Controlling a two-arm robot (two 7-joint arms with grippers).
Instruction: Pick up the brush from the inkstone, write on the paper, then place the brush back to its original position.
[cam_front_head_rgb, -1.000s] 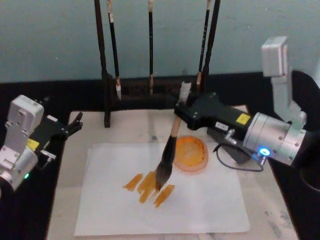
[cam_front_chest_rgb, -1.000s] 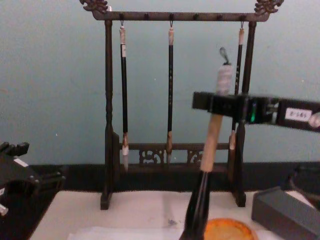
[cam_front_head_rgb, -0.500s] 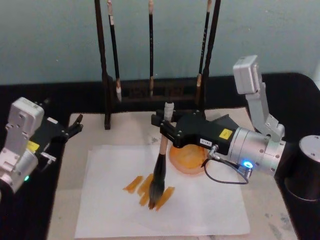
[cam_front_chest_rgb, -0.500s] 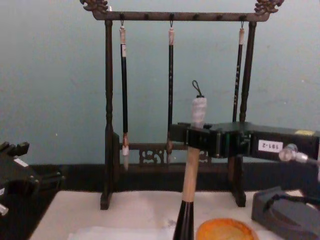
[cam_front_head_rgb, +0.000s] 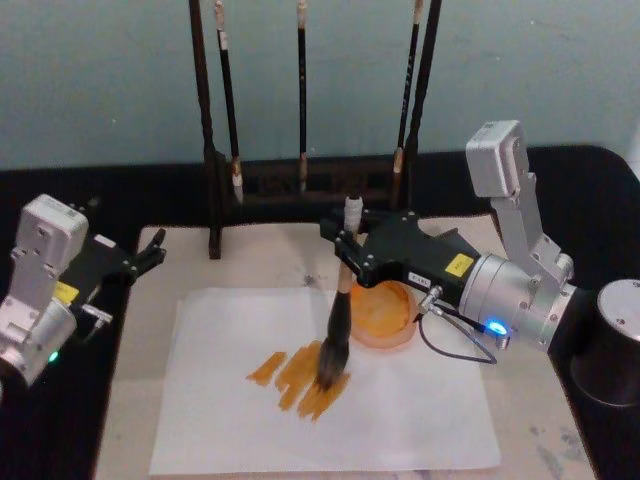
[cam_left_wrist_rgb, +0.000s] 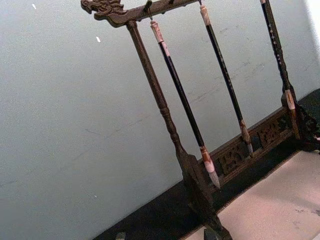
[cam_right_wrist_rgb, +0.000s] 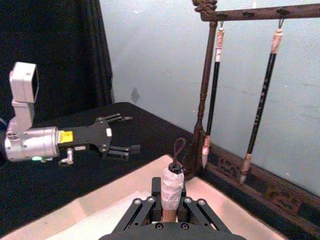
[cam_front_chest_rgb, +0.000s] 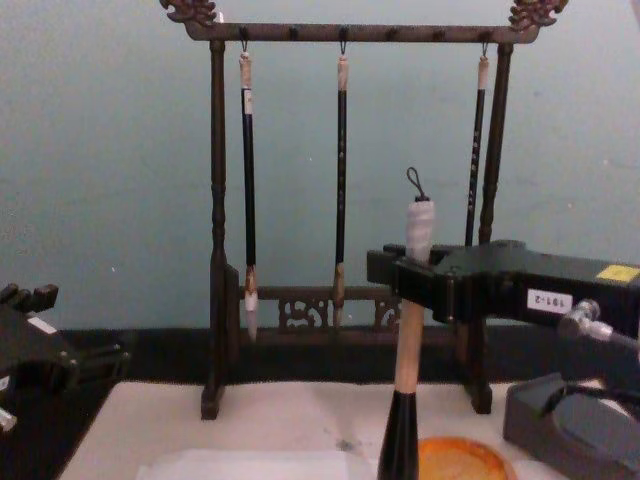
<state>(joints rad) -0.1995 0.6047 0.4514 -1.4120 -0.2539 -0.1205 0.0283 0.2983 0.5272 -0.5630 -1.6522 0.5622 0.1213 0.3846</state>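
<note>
Head view: right gripper (cam_front_head_rgb: 348, 247), clamped on brush (cam_front_head_rgb: 338, 320), tip touching paper (cam_front_head_rgb: 420, 410); chest view: looped cap (cam_front_chest_rgb: 419, 218) above; left gripper (cam_front_head_rgb: 152, 248), fingers apart, parked left.

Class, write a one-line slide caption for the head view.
The right gripper holds the brush nearly upright, tuft on the orange strokes on the paper; the left gripper waits open at left.

dim, even light with soft shadows
</note>
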